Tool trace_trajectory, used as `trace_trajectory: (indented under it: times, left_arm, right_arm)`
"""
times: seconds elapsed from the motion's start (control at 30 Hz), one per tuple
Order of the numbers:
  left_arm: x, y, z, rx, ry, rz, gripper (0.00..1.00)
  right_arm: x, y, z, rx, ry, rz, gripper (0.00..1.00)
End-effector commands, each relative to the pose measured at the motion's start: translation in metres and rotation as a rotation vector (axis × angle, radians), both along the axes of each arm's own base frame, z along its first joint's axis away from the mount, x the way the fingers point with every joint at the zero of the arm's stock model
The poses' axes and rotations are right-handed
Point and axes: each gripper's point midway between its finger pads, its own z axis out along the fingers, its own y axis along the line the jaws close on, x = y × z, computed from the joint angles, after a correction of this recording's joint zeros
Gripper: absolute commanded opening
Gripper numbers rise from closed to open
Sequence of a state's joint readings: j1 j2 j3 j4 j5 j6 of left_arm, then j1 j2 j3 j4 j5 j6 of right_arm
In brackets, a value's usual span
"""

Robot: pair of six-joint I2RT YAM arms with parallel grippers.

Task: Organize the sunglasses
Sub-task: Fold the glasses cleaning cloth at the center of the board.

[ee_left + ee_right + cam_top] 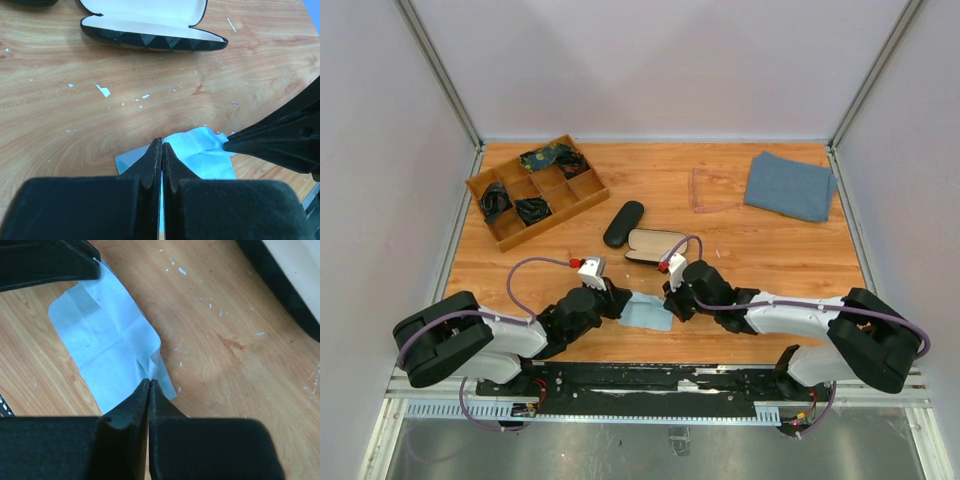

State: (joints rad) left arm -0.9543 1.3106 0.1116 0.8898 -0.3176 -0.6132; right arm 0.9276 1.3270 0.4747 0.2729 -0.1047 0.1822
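Light blue cloth (646,313) lies on the wooden table (770,255) at the near edge, stretched between the two arms. The left gripper (161,143) has its jaws pressed together on the cloth's left edge. The right gripper (150,382) is likewise closed, and the fabric puckers into a small fold where its tips pinch the right edge. The middle of the cloth shows crossed fold creases.

Just beyond the cloth an open glasses case (655,246) rests on the wood, with a black faceted shell and a cream lining facing up. A closed black oval case (623,223) sits just to its left and a little farther back, angled.

Farther back on the left stands a wooden divided tray (558,216). What look like black sunglasses (496,201) lie in one of its left compartments. Another dark bundle (532,210) fills the next compartment, and a dark, green-patterned item (552,157) lies in a far one. All three are too small to identify surely.

At the far right a translucent pinkish item (716,190) lies flat, touching a folded grey-blue towel (790,185).
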Motion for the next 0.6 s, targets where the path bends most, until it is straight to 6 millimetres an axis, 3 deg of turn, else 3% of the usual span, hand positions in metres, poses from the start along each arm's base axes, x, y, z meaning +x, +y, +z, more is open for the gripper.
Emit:
trace_trajectory:
  times: [0.0, 0.57]
  left_arm:
    - [-0.004, -0.001, 0.006, -0.021, -0.023, -0.002, 0.0]
    - [-0.018, 0.004, 0.001, -0.021, -0.014, -0.009, 0.01]
  right_arm:
    - [-0.011, 0.004, 0.0, 0.007, -0.014, 0.046, 0.01]
    - [-0.018, 0.0, 0.003, 0.018, -0.032, 0.054, 0.01]
